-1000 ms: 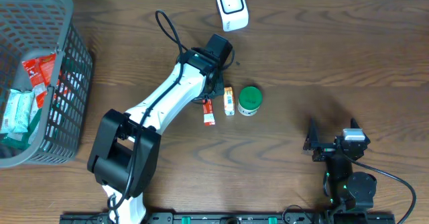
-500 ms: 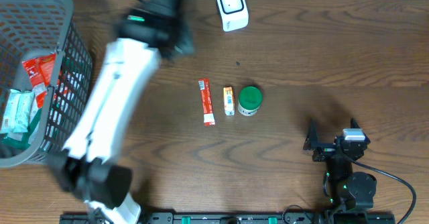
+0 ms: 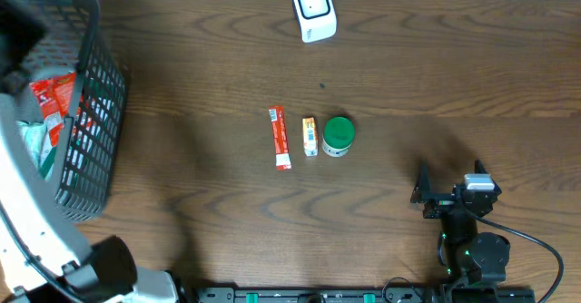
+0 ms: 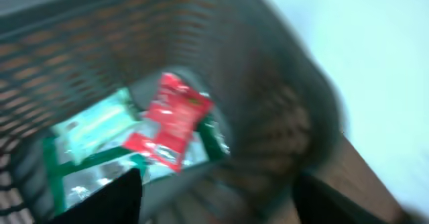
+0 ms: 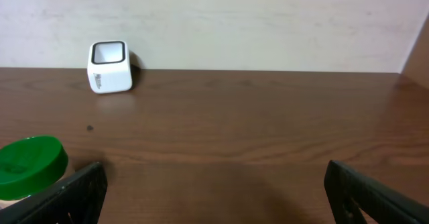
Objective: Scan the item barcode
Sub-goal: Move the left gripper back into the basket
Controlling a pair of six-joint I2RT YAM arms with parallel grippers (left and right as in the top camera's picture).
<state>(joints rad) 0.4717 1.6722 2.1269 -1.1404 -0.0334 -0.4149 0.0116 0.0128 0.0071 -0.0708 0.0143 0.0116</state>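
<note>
The left pincer (image 4: 221, 207) hangs released above the grey mesh basket (image 3: 91, 112). Its two dark fingers (image 4: 110, 197) stand wide apart with nothing between them, though the wrist view is badly blurred. From overhead, the white left arm (image 3: 23, 212) rises from its base at the near left corner of the table (image 3: 454, 76) and runs up the left edge. It leans over the basket, and the wrist shows only as a dark smear at the basket's far left corner.

Straight below this pincer, inside the basket, a red packet (image 4: 171, 120) lies on top of pale teal-and-white packets (image 4: 94, 127). How many packets there are cannot be told.

The right pincer (image 5: 214, 197) sits low and level over the table, folded close to its own base and facing the far wall (image 5: 268, 16). It is released too, its fingers spread wide and empty. Ahead of it and to its left stands the green-lidded jar (image 5: 30, 160). Just beside the jar, on the side away from this pincer, lies a small yellow box (image 3: 310, 136), and near that box lies a red stick packet (image 3: 280, 138). All three are well apart from both pincers.

Farther ahead, also to the left of the right pincer, the white barcode scanner (image 5: 110, 66) stands near the table's far edge. Nothing is held in front of it.
</note>
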